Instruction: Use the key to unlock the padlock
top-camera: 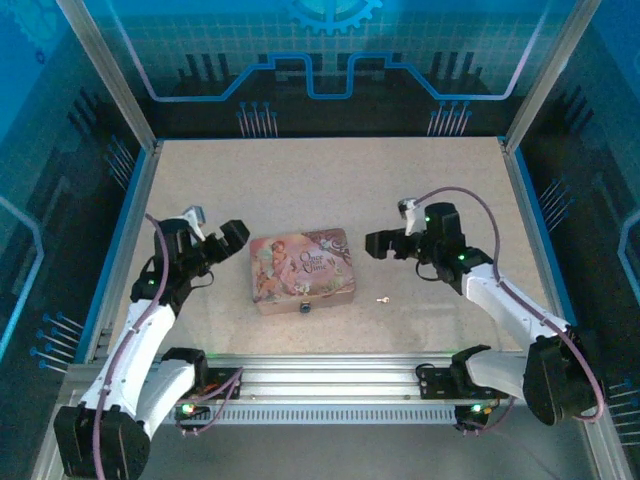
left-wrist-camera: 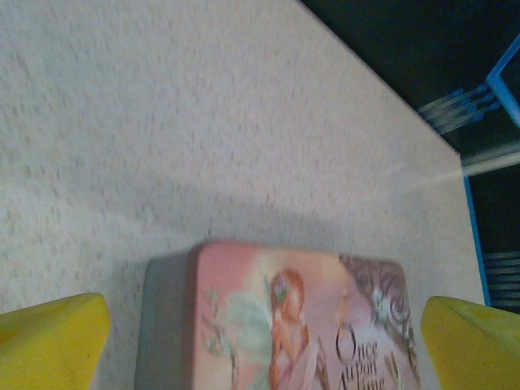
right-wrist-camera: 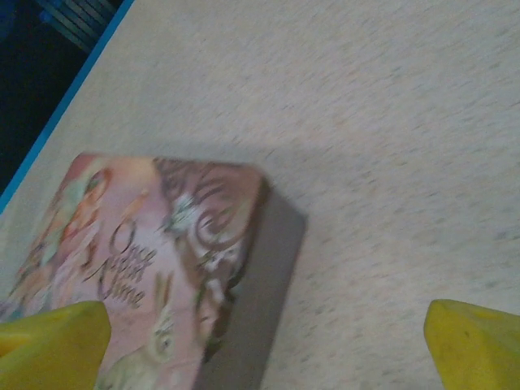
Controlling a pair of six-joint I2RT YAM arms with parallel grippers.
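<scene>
Top external: finds left gripper (top-camera: 228,238) spread wide beside pink tin (top-camera: 303,268), padlock (top-camera: 304,306) at tin's near edge, key (top-camera: 382,298) on table (top-camera: 330,180) right of tin, apart from right gripper (top-camera: 378,244), likewise spread wide.

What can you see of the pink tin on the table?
The tin is a flat rectangular box with rounded corners, seemingly metal, lid shut. Its pink lid shows a red-haired fairy and the curly words Once Upon A Time; the side walls look plain. It lies flat on the speckled table, slightly turned, near its middle. A tiny dark padlock sits at the middle of its near wall.
</scene>
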